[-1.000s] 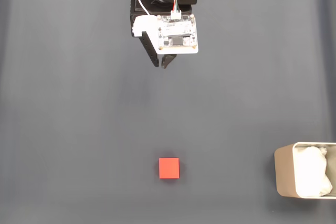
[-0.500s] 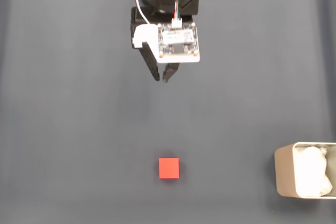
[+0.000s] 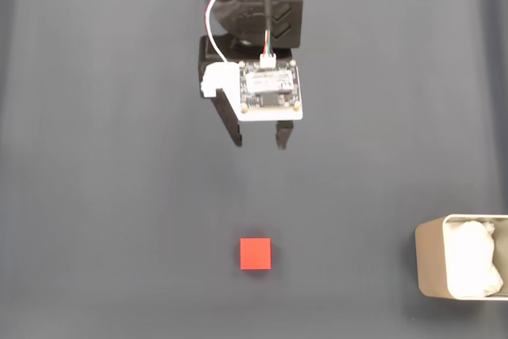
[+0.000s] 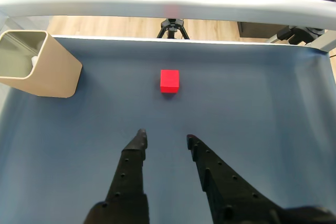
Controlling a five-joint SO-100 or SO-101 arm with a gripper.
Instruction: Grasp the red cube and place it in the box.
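The red cube is seen in the lower centre of the fixed view, alone on the dark grey mat. The gripper is seen in the upper centre of that view, below the white circuit board. The cube lies straight down-frame from the fingertips, well apart from them, and almost in line with the gap between them.

In the wrist view the same relation is confirmed: the red cube sits up-frame of the gripper, roughly centred on the gap, perhaps a touch toward the right finger side. No contact is made.

The jaws are parted to a moderate width, empty; the gap is judged a little wider than the cube. Cube faces appear squared to the frame edges, so no long axis matters and no wrist turn is likely needed.

The box is seen at the lower right edge of the fixed view, partly cut off, white padding inside. In the wrist view the box sits at upper left, well apart from the cube.

Judged step: approach toward the cube, straight ahead and down.
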